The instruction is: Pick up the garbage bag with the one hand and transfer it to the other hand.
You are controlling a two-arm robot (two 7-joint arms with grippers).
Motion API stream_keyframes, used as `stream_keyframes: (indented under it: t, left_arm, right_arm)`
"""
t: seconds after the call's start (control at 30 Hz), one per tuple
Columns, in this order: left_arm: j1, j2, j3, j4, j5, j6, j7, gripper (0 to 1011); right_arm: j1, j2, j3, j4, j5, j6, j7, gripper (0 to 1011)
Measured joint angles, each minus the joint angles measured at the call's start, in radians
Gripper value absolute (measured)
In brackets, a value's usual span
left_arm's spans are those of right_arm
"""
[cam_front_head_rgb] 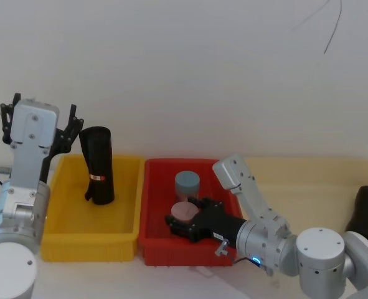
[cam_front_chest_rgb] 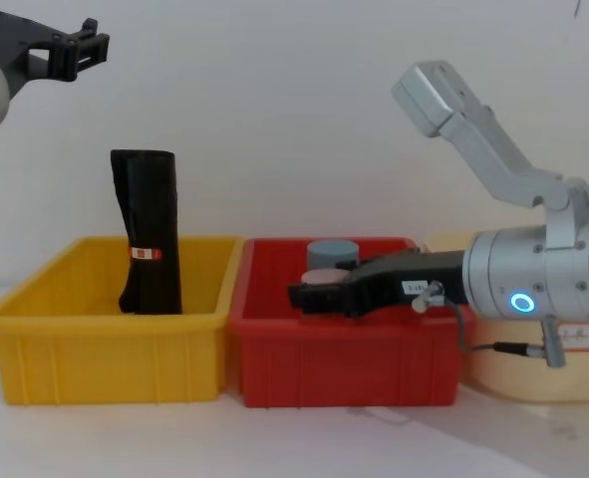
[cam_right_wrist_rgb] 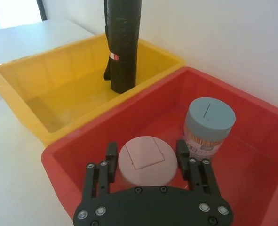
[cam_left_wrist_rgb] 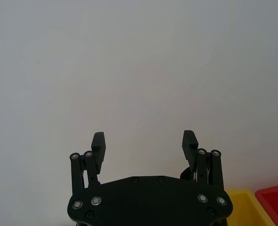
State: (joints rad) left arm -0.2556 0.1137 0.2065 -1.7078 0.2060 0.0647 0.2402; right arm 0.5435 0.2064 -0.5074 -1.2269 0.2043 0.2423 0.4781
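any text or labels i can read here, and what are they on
No text reads clearly.
Garbage bag: red-and-white label band, print too small.
Blue-capped jar: printed label, blurred.
Right gripper: white sticker on its body, too small.
White tag under the right wrist: illegible.

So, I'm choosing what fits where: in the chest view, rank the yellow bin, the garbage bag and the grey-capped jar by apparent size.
1. yellow bin
2. garbage bag
3. grey-capped jar, partly hidden behind the red bin wall and right gripper, so its rank is unsure.
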Motion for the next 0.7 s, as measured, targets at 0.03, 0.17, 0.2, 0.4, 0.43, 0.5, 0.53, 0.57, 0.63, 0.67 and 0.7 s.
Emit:
stream_keyframes:
  t: [0.03,0.17,0.2,0.4,0.43,0.5,0.53,0.57,0.63,0.67,0.7]
  left_arm:
    - [0.000,0.000,0.000,0.000,0.000,0.000,0.000,1001]
    - [0.000,0.000,0.000,0.000,0.000,0.000,0.000,1001]
    - [0.000,0.000,0.000,0.000,0.000,0.000,0.000,1001]
    - [0.000,0.000,0.000,0.000,0.000,0.000,0.000,1001]
    - [0.000,0.000,0.000,0.000,0.000,0.000,0.000,1001]
    - [0.000,0.000,0.000,0.000,0.000,0.000,0.000,1001]
    - [0.000,0.000,0.000,0.000,0.000,0.000,0.000,1001]
    - [0.000,0.000,0.000,0.000,0.000,0.000,0.000,1001]
    - [0.000,0.000,0.000,0.000,0.000,0.000,0.000,1001]
    - [0.000,0.000,0.000,0.000,0.000,0.000,0.000,1001]
    - [0.000,0.000,0.000,0.000,0.000,0.000,0.000,1001]
  right_arm:
    - [0.000,0.000,0.000,0.000,-0.001,0.000,-0.002,763]
    - [-0.001,0.003,-0.003,-0.001,-0.002,0.000,-0.011,666]
    - [-0.002,0.004,-0.003,-0.003,-0.002,0.000,-0.014,666]
    - [-0.006,0.008,0.003,-0.025,0.002,0.003,-0.030,666]
    - [-0.006,0.009,0.005,-0.029,0.004,0.003,-0.032,666]
    - [-0.008,0.009,0.010,-0.038,0.008,0.003,-0.036,666]
    - [-0.009,0.010,0.017,-0.050,0.014,0.003,-0.042,666]
    - [-0.009,0.010,0.020,-0.056,0.016,0.003,-0.044,666]
    - [-0.010,0.011,0.028,-0.067,0.023,0.002,-0.050,666]
    - [-0.011,0.011,0.036,-0.079,0.029,0.001,-0.055,666]
    - [-0.011,0.011,0.041,-0.088,0.033,0.000,-0.058,666]
